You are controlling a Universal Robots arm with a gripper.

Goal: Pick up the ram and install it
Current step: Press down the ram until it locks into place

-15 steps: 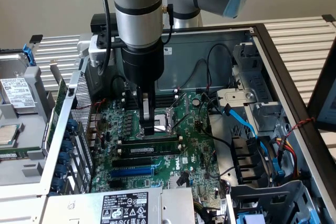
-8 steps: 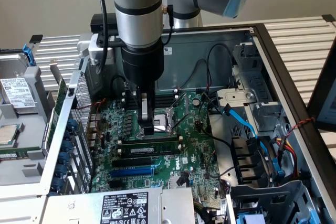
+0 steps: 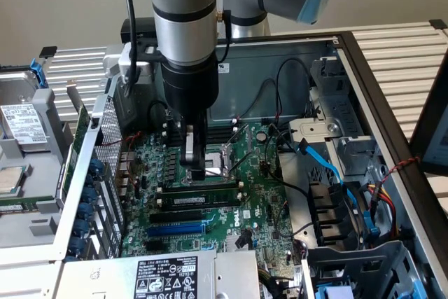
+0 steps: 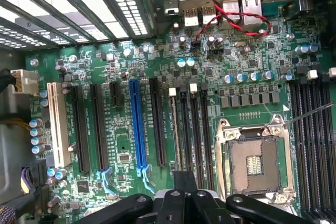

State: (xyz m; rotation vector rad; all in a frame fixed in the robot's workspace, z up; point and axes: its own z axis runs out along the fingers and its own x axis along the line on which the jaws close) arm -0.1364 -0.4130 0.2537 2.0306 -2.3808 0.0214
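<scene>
Gripper [image 3: 197,170] poised low over the motherboard [image 3: 259,194] inside the open computer case [image 3: 364,75], directly above the ram [image 3: 203,201]. Ram lying seated in a black memory slot near board centre, beside the blue expansion slot [image 3: 175,229]. Jaws' state: cannot tell.

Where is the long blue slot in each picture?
Exterior view: the blue slot lies on the green board, close to the silver box with the sticker.
Wrist view: the blue slot runs between black slots, partway from the white slot to the chip socket.
Shared landmark: the square metal chip socket.
</scene>
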